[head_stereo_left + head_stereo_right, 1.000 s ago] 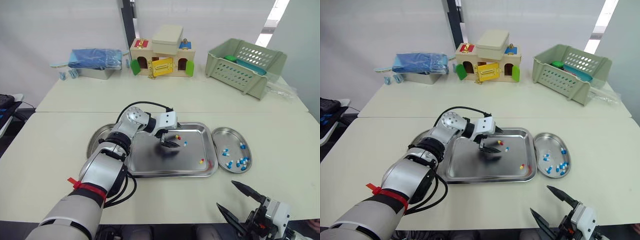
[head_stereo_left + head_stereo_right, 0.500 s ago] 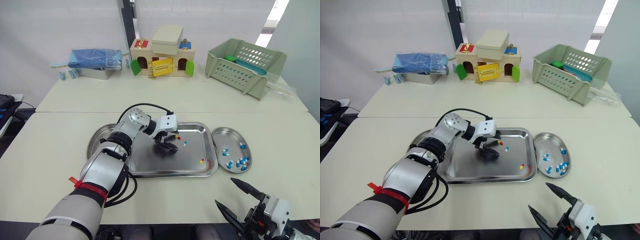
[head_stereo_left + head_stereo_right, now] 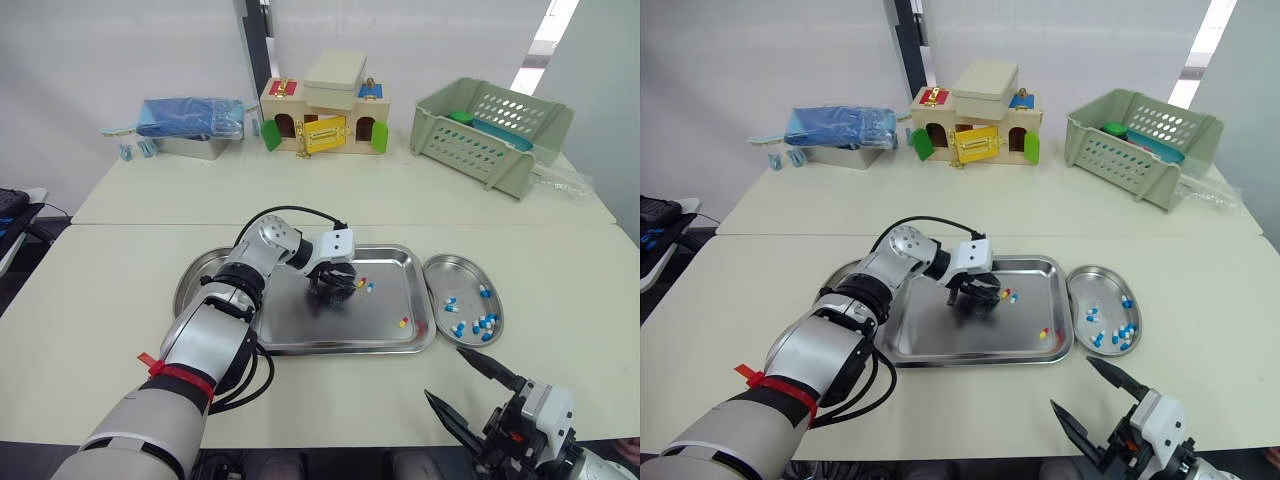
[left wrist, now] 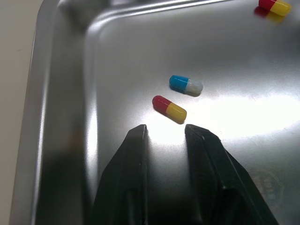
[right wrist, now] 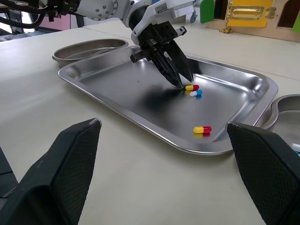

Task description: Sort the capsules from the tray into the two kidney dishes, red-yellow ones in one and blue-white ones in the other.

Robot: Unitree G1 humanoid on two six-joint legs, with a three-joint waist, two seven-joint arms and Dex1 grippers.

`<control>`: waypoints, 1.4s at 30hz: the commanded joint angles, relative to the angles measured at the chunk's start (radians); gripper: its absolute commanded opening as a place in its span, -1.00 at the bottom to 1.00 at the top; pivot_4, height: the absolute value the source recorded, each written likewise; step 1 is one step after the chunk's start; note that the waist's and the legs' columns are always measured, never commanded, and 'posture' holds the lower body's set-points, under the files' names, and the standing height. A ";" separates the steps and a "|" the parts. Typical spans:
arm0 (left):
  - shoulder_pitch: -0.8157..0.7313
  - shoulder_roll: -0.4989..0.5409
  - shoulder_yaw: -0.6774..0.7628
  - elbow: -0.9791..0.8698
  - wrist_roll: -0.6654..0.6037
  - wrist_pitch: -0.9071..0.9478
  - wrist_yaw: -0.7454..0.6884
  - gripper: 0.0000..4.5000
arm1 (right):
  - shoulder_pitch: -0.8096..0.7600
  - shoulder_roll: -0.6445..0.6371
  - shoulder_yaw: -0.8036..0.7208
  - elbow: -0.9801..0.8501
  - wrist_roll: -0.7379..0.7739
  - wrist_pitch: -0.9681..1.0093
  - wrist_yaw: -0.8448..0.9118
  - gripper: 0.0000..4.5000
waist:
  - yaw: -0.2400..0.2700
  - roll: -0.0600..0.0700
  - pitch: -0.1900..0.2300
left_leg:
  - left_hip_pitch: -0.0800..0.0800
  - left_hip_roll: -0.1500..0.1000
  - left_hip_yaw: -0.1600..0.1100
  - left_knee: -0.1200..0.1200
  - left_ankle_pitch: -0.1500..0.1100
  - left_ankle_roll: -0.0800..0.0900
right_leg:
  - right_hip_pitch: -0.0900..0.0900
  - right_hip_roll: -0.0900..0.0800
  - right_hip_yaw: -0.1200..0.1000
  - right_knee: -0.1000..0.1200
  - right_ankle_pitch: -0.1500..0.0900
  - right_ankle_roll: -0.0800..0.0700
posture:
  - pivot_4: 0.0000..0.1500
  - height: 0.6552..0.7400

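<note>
Table (image 3: 560,250): cream top that carries the whole layout, with the containers in a row near the front edge so both arms can reach them.

Steel tray (image 3: 300,328): sits in the centre between the two dishes. Three capsules are left in it, so by my reading the sort is mostly done.

Right kidney dish (image 3: 450,275): just beside the tray's right rim and touching it. It holds a cluster of blue-white capsules (image 3: 480,325) and no red-yellow ones, so this is evidently the blue-white bin.

Left kidney dish (image 3: 198,278): just beside the tray's left rim and partly hidden behind the left arm. I can make out no capsule in the part that shows. Presumably it is the red-yellow bin.

Right gripper (image 3: 445,372): low at the front edge of the table, jaws spread wide and holding nothing. It looks parked clear of the work.

Left gripper (image 4: 165,130): down inside the tray with its fingers angled at the floor. The jaws are slightly apart and clamped on nothing. The gap lines up on the target, which suggests a pinch is about to be attempted.

Red-yellow capsule (image 4: 169,108): lies flat on the tray floor just ahead of the left fingertips. I cannot tell whether it touches them.

Blue-white capsule (image 4: 186,85): just beside the target on its far side, so there is a risk of nudging it.

Second red-yellow capsule (image 3: 403,322): alone near the tray's front right corner.
</note>
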 commanded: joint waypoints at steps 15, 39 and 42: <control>0.115 0.030 0.122 -0.346 -0.160 0.325 -0.003 0.38 | 0.017 -0.001 -0.001 0.071 -0.006 -0.103 0.026 1.00 | -0.001 0.000 0.000 | 0.000 0.000 0.000 0.000 0.000 0.000 | 0.000 0.000 0.000 0.000 0.000 0.000 | 1.00 1.00; 0.555 -0.084 0.124 -1.165 -0.186 0.967 0.621 0.38 | 0.015 0.009 0.020 0.149 -0.009 -0.170 0.044 1.00 | 0.003 0.001 -0.001 | 0.000 0.000 -0.001 0.001 0.000 -0.001 | 0.000 -0.001 0.000 0.001 0.000 0.000 | 1.00 1.00; 0.556 -0.086 0.106 -1.159 -0.199 0.964 0.625 0.38 | 0.015 0.008 0.026 0.146 -0.012 -0.170 0.038 1.00 | 0.003 0.001 -0.001 | 0.000 0.000 -0.001 0.001 0.000 -0.001 | 0.000 -0.001 0.000 0.001 0.000 0.000 | 1.00 1.00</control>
